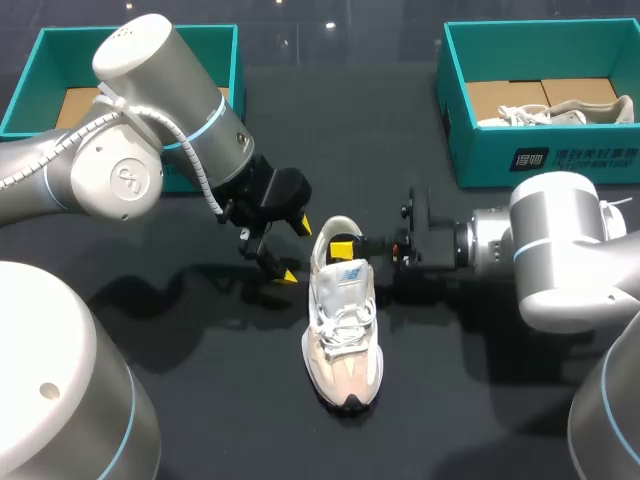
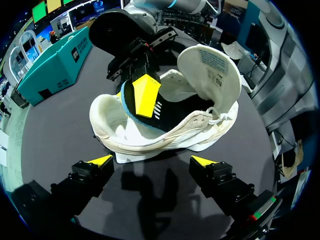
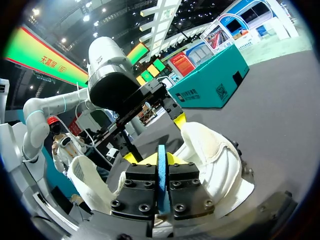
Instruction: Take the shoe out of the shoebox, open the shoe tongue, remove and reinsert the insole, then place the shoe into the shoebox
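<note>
Shoe [image 1: 343,330] toe toward robot, right gripper [image 1: 345,247] pinching insole [image 3: 161,170] at heel, left gripper [image 1: 295,250] open just beside heel

White-beige shoe [image 1: 342,330] upright on sole at table centre, toe toward near edge, tongue [image 2: 210,65] lifted open. Blue-edged insole [image 3: 161,175] raised at heel opening. Teal open boxes at far edge: left shoebox [image 1: 30,75], right shoebox [image 1: 520,155].

The shoe [image 1: 342,340] lies mid-table [image 1: 220,400], toe to 6 o'clock, heel to 12. Off the heel, the left gripper [image 1: 294,250] sits near at 9 o'clock, fingers apart. The right gripper [image 1: 345,247] enters from 3, pinching the insole [image 3: 161,165]. One box [image 1: 30,70] lies at 10 o'clock. Another [image 1: 460,120] lies at 2, a second shoe [image 1: 560,112] in it.
</note>
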Action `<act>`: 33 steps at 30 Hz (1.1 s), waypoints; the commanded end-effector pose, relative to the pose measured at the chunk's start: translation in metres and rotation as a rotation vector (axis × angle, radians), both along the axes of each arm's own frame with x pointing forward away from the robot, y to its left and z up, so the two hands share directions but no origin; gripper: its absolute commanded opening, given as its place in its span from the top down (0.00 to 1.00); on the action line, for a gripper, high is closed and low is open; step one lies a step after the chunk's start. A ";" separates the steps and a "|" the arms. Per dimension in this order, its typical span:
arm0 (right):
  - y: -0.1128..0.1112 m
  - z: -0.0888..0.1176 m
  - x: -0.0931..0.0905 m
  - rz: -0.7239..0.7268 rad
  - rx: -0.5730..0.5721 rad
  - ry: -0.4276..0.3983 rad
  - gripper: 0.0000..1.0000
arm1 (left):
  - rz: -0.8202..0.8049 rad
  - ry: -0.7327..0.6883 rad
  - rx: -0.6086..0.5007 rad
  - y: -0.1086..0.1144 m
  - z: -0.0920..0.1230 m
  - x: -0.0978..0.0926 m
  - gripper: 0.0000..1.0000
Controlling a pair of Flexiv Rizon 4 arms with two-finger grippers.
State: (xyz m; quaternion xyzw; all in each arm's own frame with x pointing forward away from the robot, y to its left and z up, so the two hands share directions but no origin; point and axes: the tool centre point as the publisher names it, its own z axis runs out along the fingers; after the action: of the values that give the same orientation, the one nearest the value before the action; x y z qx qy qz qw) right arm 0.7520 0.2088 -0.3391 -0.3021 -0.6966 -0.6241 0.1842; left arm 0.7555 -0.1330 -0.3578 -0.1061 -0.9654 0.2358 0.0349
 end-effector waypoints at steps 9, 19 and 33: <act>0.002 0.000 -0.018 -0.022 -0.021 -0.009 0.97 | 0.000 -0.002 0.000 0.000 0.000 -0.001 0.00; 0.008 0.018 -0.003 0.034 -0.034 -0.097 0.26 | 0.000 -0.002 0.000 0.000 0.000 -0.001 0.00; 0.000 0.011 0.012 0.031 -0.024 -0.098 1.00 | 0.000 -0.002 0.000 0.000 0.000 -0.001 0.00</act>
State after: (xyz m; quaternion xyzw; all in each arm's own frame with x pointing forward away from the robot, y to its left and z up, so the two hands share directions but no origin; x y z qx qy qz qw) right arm 0.7628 0.2104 -0.3235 -0.2666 -0.7164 -0.6275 0.1482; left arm 0.7555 -0.1330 -0.3578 -0.1061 -0.9654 0.2359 0.0349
